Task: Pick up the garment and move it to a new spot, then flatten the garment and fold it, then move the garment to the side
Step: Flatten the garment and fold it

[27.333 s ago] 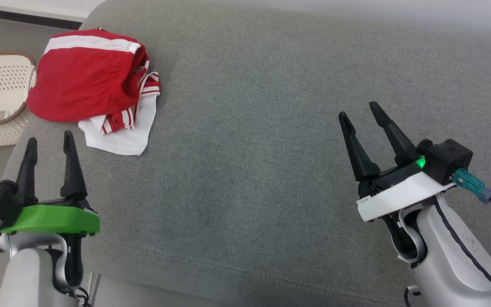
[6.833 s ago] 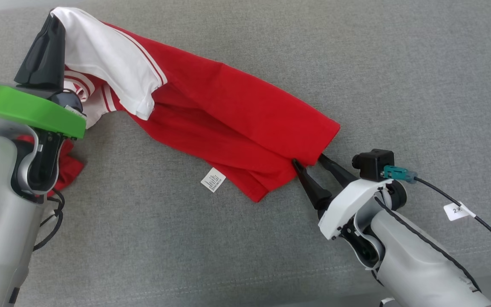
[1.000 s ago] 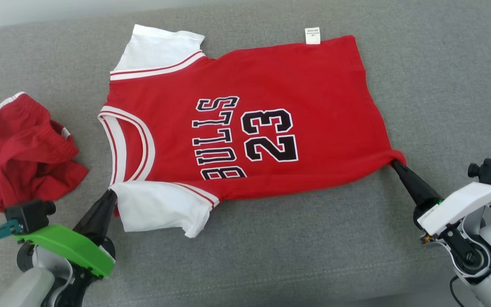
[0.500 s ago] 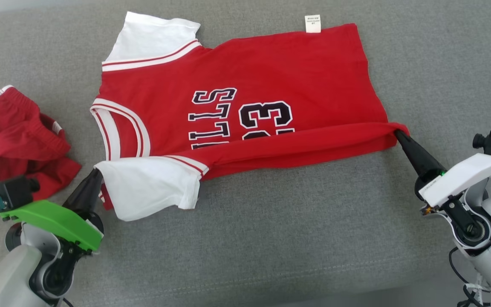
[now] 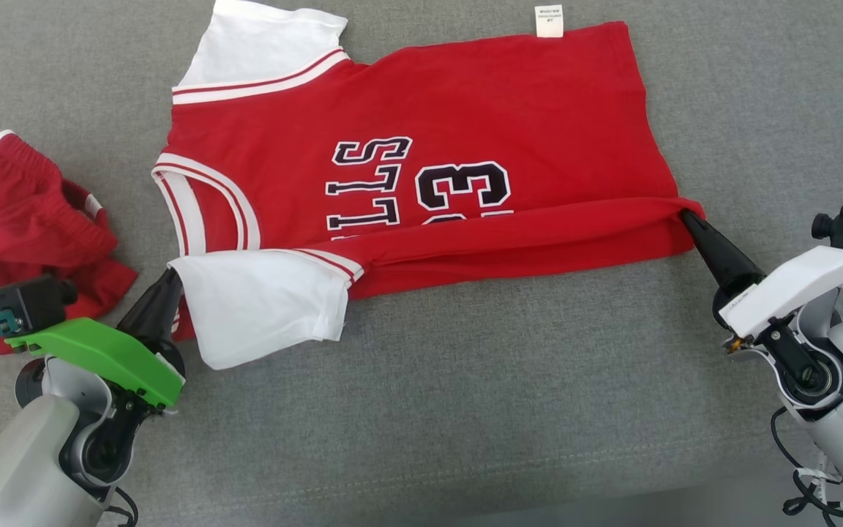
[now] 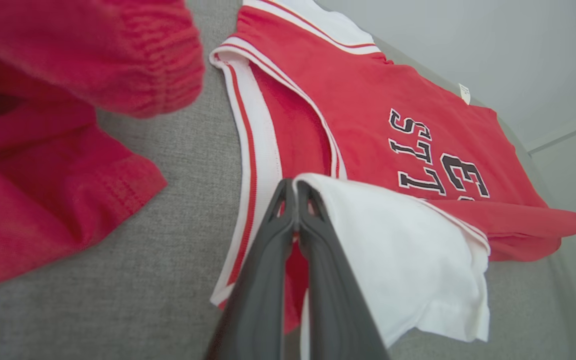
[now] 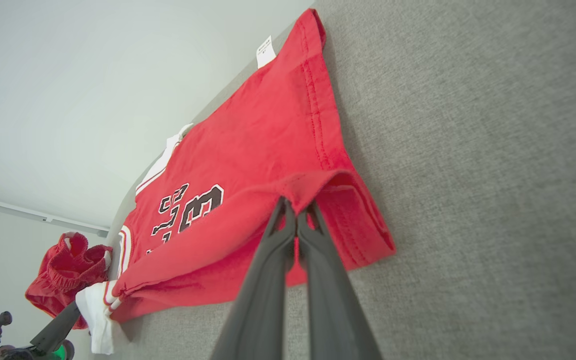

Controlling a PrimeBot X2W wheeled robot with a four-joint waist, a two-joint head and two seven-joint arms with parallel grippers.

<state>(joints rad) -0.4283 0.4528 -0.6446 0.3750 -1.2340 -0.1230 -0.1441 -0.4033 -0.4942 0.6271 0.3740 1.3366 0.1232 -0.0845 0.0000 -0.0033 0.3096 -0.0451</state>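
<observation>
Left gripper [image 5: 170,277] pinches the jersey [image 5: 429,102] by its near sleeve [image 5: 260,307]; right gripper [image 5: 686,215] pinches its near hem corner, that edge folded over the print. Shorts [image 5: 19,234] lie beside its collar.

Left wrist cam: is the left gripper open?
No, the left gripper is pinched shut on the white sleeve of the jersey.

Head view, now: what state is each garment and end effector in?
jersey: spread print-up, near edge folded partway over the print.
shorts: crumpled heap, lying free to the left of the jersey.
left end effector: shut on the jersey at its near white sleeve.
right end effector: shut on the jersey's near hem corner.
</observation>
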